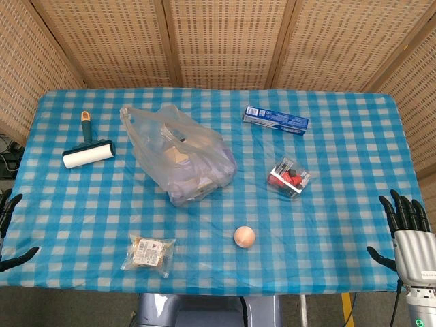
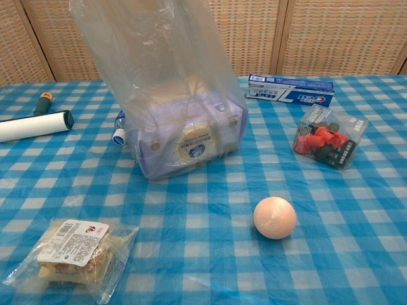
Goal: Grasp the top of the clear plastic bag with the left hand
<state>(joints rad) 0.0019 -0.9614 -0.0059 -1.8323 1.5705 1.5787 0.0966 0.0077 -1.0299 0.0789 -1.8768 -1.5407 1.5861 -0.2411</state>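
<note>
Your table (image 1: 354, 204), covered in blue-and-white check cloth, fills both views. The clear plastic bag (image 1: 182, 155) stands near the middle, slightly left of centre and toward the back; its top (image 2: 140, 38) rises loose and unheld in the chest view, and packaged items show through its lower half. Left of the bag, well apart, lies the lint roller (image 1: 89, 150) with its handle pointing toward the back. The blue toothpaste box (image 1: 276, 120) lies at the back right. The small clear box (image 1: 288, 178) with red and black pieces sits right of the bag. The wrapped snack (image 1: 148, 253) lies near the front edge, left of centre. The peach-coloured ball (image 1: 244, 236) rests in front of the bag, to its right.

Your right hand (image 1: 407, 235) hangs at the front right edge, fingers apart, holding nothing. Your left hand (image 1: 9, 231) shows only as dark fingers at the left edge, spread and off the bag, nothing in them.
</note>
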